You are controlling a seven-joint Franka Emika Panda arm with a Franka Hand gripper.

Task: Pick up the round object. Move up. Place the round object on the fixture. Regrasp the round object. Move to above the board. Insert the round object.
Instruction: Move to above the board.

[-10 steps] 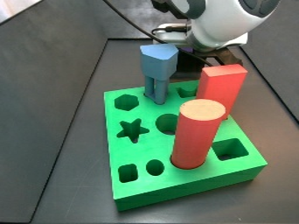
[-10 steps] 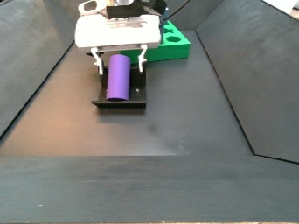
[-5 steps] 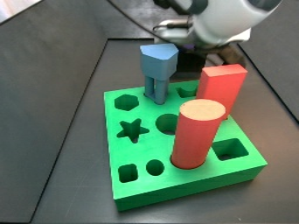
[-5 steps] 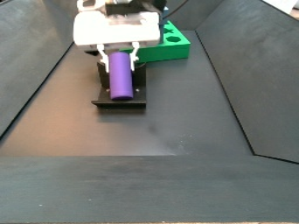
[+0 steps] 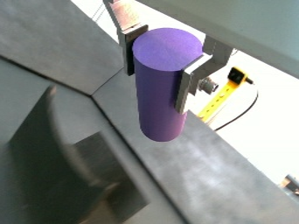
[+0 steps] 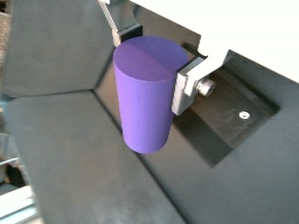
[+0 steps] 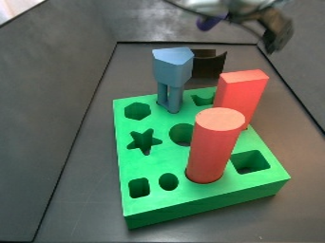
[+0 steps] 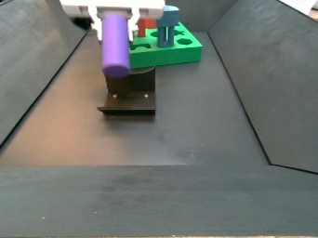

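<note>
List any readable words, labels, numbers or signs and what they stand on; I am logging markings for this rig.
None can be read.
Yellow strip beyond the gripper: dark marks, too small to read.
Purple cylinder peg, fixture, green board: no markings visible.

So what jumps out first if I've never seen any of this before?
Probably the purple round object, clamped between the gripper's silver fingers and hanging in the air above the black fixture. Next, the bright green board at the floor's far end, with a red cylinder, a red block and a blue peg standing in it.
</note>
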